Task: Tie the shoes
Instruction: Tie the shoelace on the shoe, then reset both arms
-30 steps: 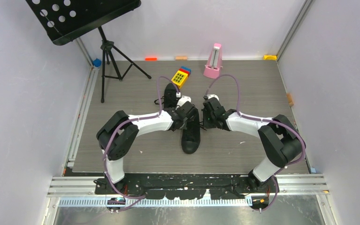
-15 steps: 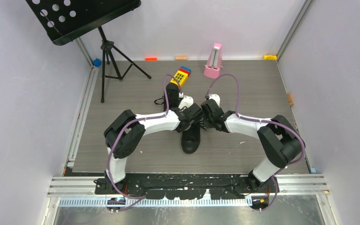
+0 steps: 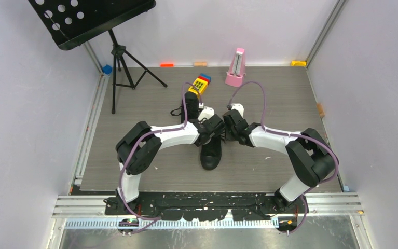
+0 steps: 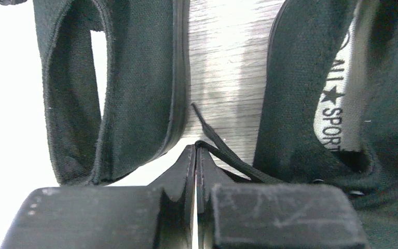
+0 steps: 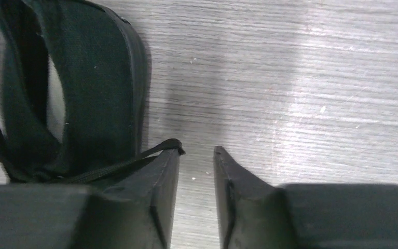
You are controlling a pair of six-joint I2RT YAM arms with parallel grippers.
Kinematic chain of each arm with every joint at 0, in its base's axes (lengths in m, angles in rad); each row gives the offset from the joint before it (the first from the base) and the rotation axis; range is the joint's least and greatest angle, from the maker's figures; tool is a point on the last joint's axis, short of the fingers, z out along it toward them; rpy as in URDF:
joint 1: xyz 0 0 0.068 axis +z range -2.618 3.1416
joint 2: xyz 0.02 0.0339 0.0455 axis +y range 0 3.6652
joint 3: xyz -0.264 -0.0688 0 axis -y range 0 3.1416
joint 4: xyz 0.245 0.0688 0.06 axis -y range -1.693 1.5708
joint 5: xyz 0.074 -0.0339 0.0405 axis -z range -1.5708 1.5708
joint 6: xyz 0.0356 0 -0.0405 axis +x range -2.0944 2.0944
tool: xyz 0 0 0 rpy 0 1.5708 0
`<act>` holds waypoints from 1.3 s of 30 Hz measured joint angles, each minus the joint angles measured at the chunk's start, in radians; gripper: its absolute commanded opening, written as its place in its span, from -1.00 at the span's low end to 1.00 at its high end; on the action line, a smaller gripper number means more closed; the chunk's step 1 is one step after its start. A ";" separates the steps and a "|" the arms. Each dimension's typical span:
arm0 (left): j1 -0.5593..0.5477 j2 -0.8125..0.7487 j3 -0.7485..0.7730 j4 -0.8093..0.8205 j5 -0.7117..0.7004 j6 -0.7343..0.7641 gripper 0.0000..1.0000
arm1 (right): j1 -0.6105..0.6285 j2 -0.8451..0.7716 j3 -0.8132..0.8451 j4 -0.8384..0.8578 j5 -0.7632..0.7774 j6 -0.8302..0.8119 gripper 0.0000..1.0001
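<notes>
Left pincer [image 4: 195,155]: clamped on black flat lace end [image 4: 222,156], between two black canvas low-top sneakers [image 3: 210,154] mid grey wood-grain surface [image 3: 154,173].
Right pincer [image 5: 196,154]: parted, gripping nothing.
Second lace end [image 5: 152,153] rests on its left fingertip, outside gap, running left toward sneaker.
Right arm nearer.
Count: sneakers two, lace ends two.

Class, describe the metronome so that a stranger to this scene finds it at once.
Start at the grey table and follow its far edge. Just right of centre stands the metronome, a narrow upright wedge. It alone is pink; the keypad toy to its left is yellow and lies flat.
</notes>
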 measured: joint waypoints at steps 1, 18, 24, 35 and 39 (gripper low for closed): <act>0.001 -0.002 0.002 -0.007 0.003 0.010 -0.67 | -0.001 -0.008 0.000 -0.004 -0.016 -0.007 0.45; 0.206 -0.562 -0.013 -0.121 0.260 0.169 0.99 | -0.257 -0.446 0.107 -0.154 -0.425 0.034 0.72; 0.336 -0.831 -0.323 0.004 0.155 0.225 0.99 | -0.327 -0.652 0.016 -0.161 -0.247 -0.035 0.74; 0.550 -0.837 -0.851 0.611 0.014 0.463 0.99 | -0.465 -0.697 -0.246 0.043 -0.058 -0.229 0.92; 0.639 -0.758 -1.003 0.925 0.042 0.531 0.99 | -0.499 -0.590 -0.306 0.224 -0.021 -0.262 0.92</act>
